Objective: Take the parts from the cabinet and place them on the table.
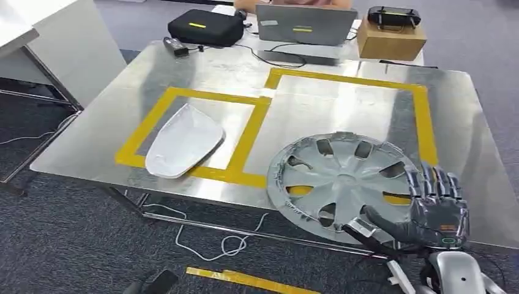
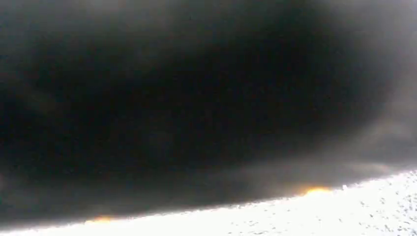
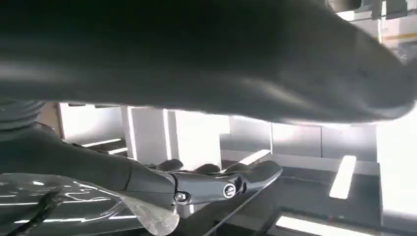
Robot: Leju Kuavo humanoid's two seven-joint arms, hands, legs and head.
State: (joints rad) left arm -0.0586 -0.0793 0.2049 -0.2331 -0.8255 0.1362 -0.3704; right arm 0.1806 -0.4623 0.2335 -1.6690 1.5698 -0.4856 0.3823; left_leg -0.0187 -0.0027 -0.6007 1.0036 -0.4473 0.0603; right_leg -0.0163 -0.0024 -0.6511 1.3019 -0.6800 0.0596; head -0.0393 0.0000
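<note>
The grey hubcap (image 1: 343,180) lies flat at the near edge of the metal table (image 1: 110,131), half over the near side of the larger yellow tape square (image 1: 422,116) and overhanging the table edge. My right hand (image 1: 437,205) is open beside its near-right rim, fingers (image 1: 428,184) extended and thumb (image 1: 373,229) spread. The white shell part (image 1: 183,142) rests in the smaller tape square (image 1: 245,141) to the left; my left hand's state I cannot tell.

Dark-fingered right hand (image 1: 436,208), silver wrist
</note>
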